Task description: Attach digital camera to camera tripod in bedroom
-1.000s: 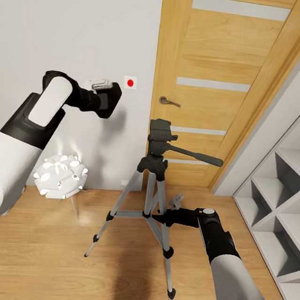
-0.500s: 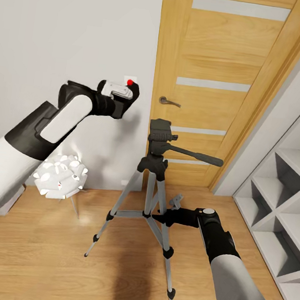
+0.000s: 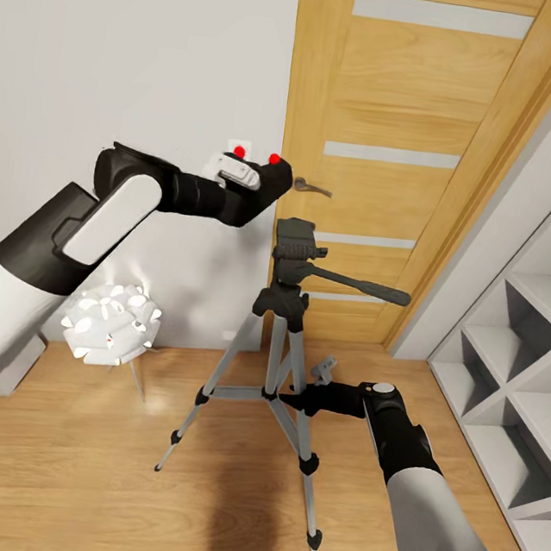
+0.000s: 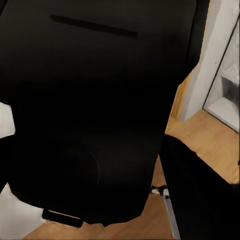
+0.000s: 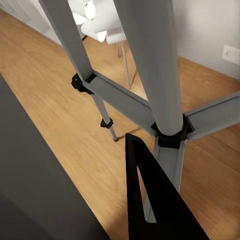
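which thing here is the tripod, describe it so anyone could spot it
Look at the wooden door; the camera tripod stands on the plank floor right in front of it. Unlike the low white flower-shaped lamp nearby, it is tall, with silver-grey legs and a black head.

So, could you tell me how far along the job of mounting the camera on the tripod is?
Done: the left gripper has the digital camera in its grasp, raised. In hand: it hangs just left of and above the camera tripod head, not touching it. The right gripper sits low by the legs. Left: lowering the camera onto the head and attaching it.
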